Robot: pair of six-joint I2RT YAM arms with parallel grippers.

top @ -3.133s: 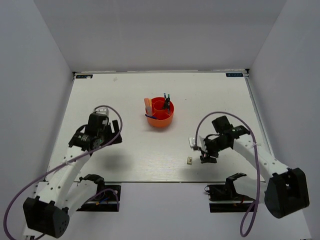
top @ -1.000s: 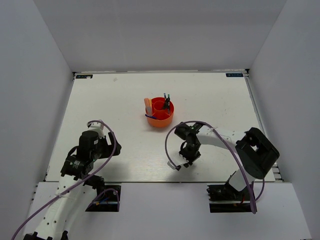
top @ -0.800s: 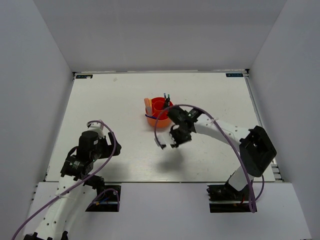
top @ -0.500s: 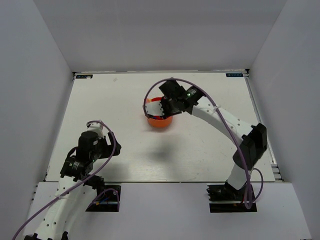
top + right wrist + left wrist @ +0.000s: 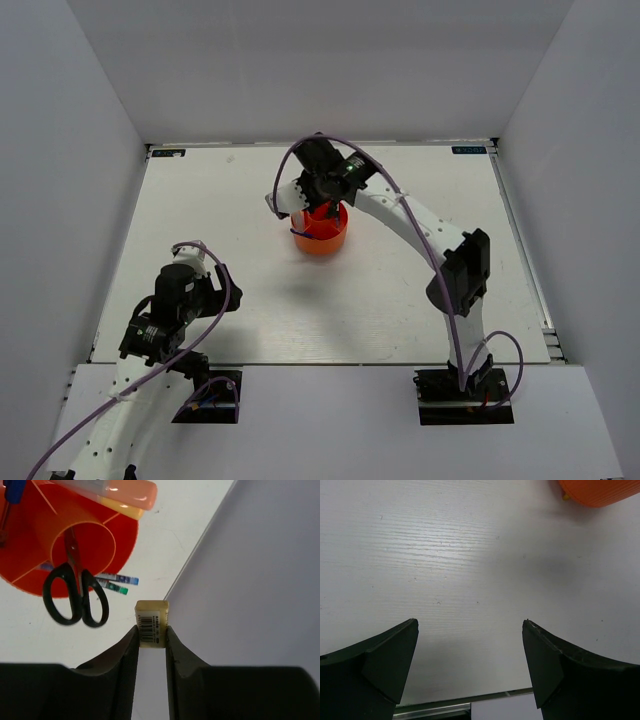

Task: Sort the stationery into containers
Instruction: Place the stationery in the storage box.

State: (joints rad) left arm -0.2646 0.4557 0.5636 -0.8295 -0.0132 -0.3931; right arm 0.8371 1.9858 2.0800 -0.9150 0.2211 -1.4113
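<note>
The orange tub (image 5: 322,235) stands at mid-table, with black-handled scissors (image 5: 75,597) upright in its central ring. A peach marker (image 5: 117,489) and a blue pen (image 5: 12,490) sit in its outer compartments. My right gripper (image 5: 290,197) hangs high over the tub's far-left rim. In the right wrist view it (image 5: 152,630) is shut on a small beige cube (image 5: 152,622) with a barcode label. My left gripper (image 5: 222,292) is open and empty over bare table; the left wrist view (image 5: 470,630) shows the same. No other whitish eraser block is in view.
The tub's near edge (image 5: 600,492) shows at the top right of the left wrist view. White walls enclose the table on three sides. The back wall (image 5: 260,555) is close behind my right gripper. Pen tips (image 5: 112,582) poke out past the tub's rim.
My right arm has swung from the near middle of the table up and to the far left, carrying the beige cube over the tub. My left arm has stayed still over the last second.
</note>
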